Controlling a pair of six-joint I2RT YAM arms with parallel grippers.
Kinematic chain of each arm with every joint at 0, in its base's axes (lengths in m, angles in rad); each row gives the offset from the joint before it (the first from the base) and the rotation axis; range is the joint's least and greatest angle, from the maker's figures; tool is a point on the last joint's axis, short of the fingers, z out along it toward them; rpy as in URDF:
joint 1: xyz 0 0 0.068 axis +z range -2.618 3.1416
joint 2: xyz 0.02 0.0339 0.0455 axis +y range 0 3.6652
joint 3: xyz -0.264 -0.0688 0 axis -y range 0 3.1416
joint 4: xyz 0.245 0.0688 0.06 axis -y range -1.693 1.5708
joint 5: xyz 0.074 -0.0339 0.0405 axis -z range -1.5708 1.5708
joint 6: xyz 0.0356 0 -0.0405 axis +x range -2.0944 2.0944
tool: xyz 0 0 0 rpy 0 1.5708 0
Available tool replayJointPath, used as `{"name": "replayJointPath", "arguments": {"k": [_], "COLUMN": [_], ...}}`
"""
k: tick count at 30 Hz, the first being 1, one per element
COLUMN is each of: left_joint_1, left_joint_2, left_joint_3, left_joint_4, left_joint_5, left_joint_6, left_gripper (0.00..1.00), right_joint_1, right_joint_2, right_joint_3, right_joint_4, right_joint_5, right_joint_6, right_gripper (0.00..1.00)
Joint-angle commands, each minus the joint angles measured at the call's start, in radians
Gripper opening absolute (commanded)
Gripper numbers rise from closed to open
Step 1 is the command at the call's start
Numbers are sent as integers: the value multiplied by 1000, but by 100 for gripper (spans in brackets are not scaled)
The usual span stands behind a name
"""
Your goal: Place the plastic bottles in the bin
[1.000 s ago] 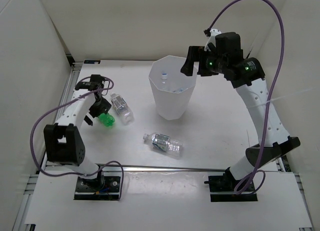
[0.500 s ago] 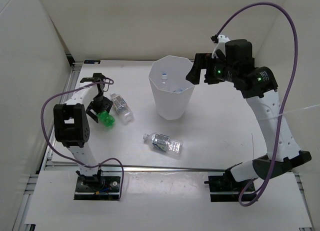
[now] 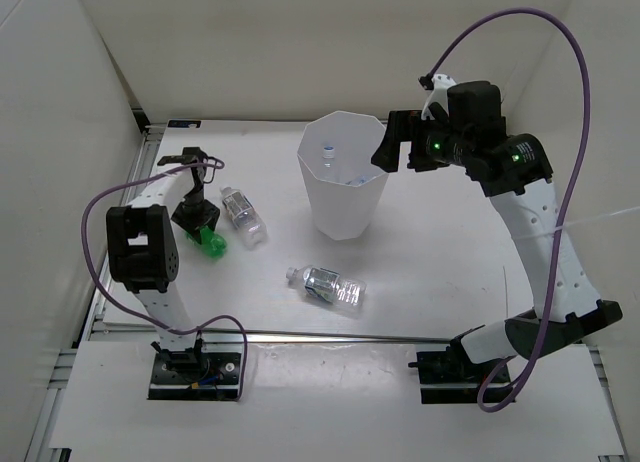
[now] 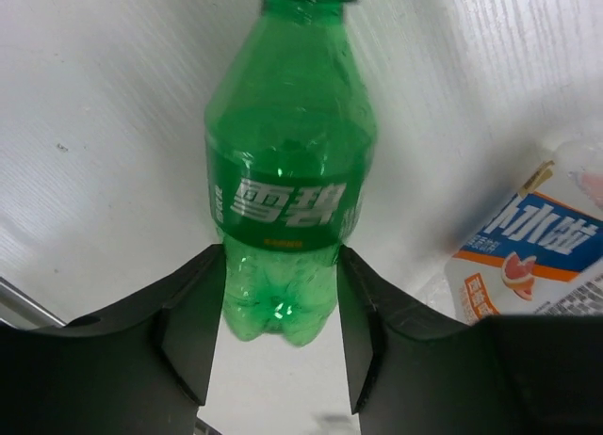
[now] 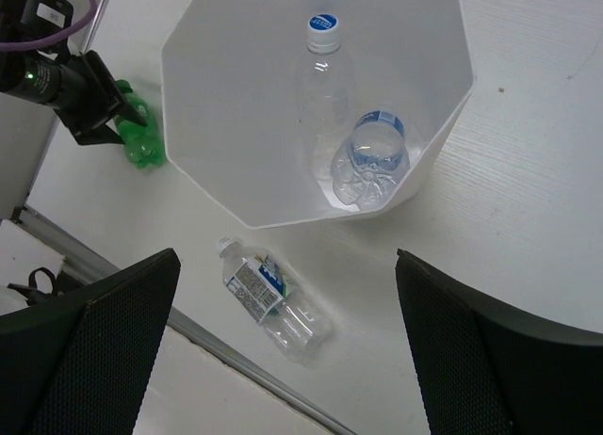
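Green bottle (image 4: 287, 153) snug in left gripper (image 4: 281, 265)

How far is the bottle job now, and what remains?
Done: two clear bottles lie inside the bin. In hand: the left gripper is closed on the green bottle, not yet lifted off the table. Left: that one, the blue-labelled bottle beside it and the lone clear bottle in front of the bin. The right gripper hangs open above the bin.

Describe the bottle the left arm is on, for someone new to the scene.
From the tall white bin, look left. Two bottles lie side by side there; it's the bright green bottle, not the clear bottle beside it.
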Motion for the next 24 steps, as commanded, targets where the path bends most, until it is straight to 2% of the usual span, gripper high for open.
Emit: {"name": "replayJointPath", "arguments": {"k": [1,8,10,13,14,16,18,21,24], "left_joint_1": [13,33,33,33,33,43,54,54,64], "left_joint_2": [-61,-173,-216,-252,-264,-264,-264,-239,-201], "left_joint_3": [59,240,240,135,104,47,-27,-65,-65], "left_joint_4": [-11,-6,3,40,50,61,99,129,139], "left_joint_5": [-7,39,39,48,48,48,71,85,94], "left_joint_6": [-3,-12,-12,-23,-13,-12,-2,8,-18], "left_gripper": [31,24,24,27,38,69,89,99,99], "right_joint_1": [-3,-3,-3,-3,-3,-3,-3,-3,-3], "right_joint_2": [-19,-19,-10,-10,-10,-21,-33,-53,-64], "right_joint_3": [-17,-17,-17,-28,-28,-37,-37,-56,-76], "right_joint_4": [9,18,18,18,18,18,9,0,-10], "right_joint_5": [-5,-14,-14,-14,-25,-25,-25,-14,-14], "right_joint_6": [-23,-23,-23,-23,-23,-23,-32,-41,-41], "right_gripper": [99,99,99,99,99,99,99,99,99]}}
